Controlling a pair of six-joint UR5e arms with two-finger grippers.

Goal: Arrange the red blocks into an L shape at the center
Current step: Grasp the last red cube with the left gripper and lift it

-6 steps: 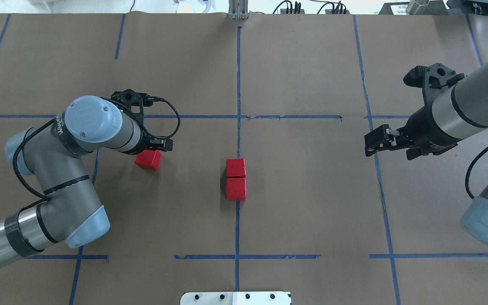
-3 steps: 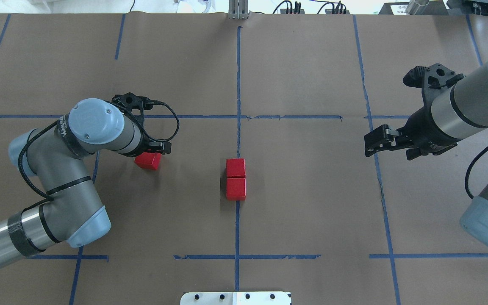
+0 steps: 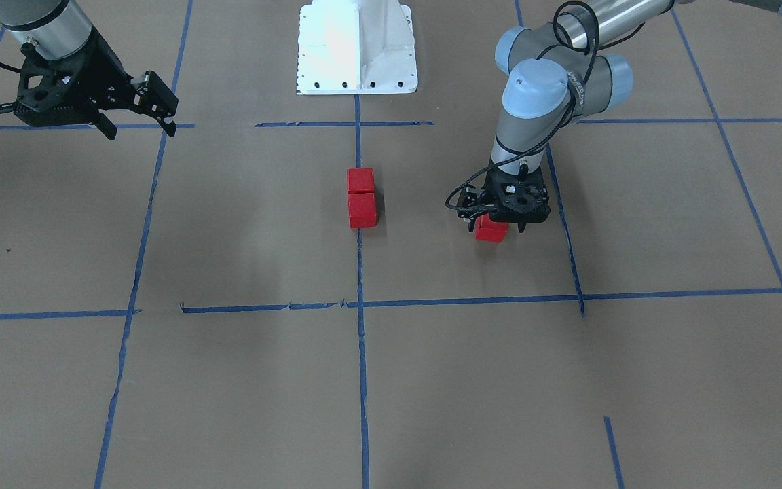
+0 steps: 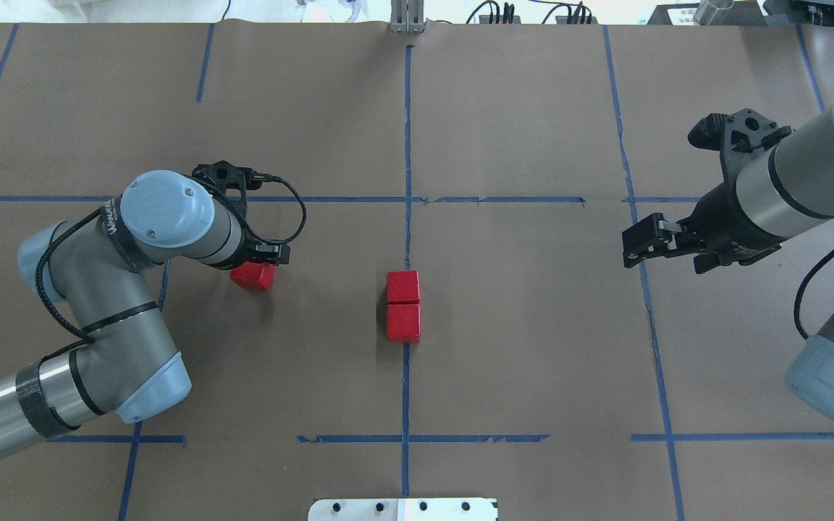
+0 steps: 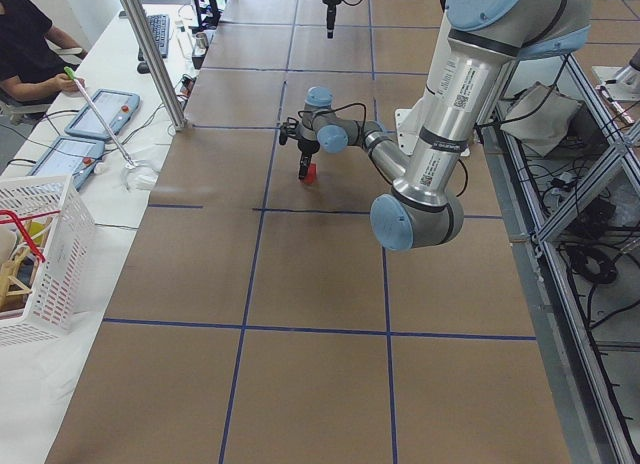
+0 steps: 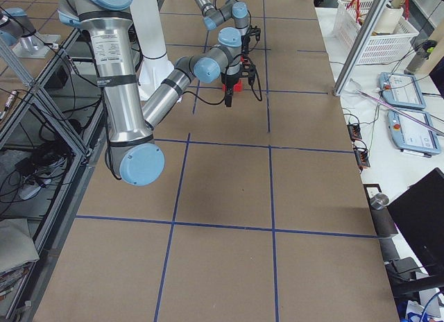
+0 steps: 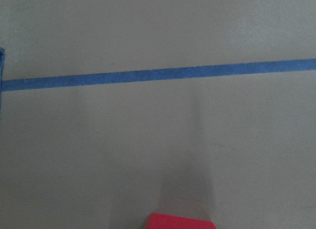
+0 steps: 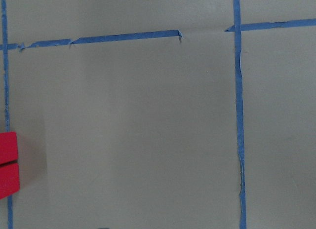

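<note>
1. The left arm (image 4: 98, 289) is bent at the elbow, its wrist turned straight down over the third block (image 3: 491, 233)
2. The left gripper (image 3: 498, 224) hangs low over that block with its jaws parted, one on each side; I cannot tell whether the pads touch it
3. The right arm (image 4: 786, 188) reaches in well clear of the blocks, with the right gripper (image 3: 140, 129) tilted above the paper, spread wide and empty
4. Two blocks (image 4: 403, 287) (image 4: 403, 323) sit touching face to face in a short row on the centre tape line (image 4: 406, 145); the third lies well apart, on the robot's left
5. The blocks are plain matte red cubes with sharp edges
6. The paper (image 4: 533, 347) is flat, dull brown; the blue tape is thin and torn in spots
7. The arms are smooth grey tubes with pale blue caps, and both grippers are black
</note>
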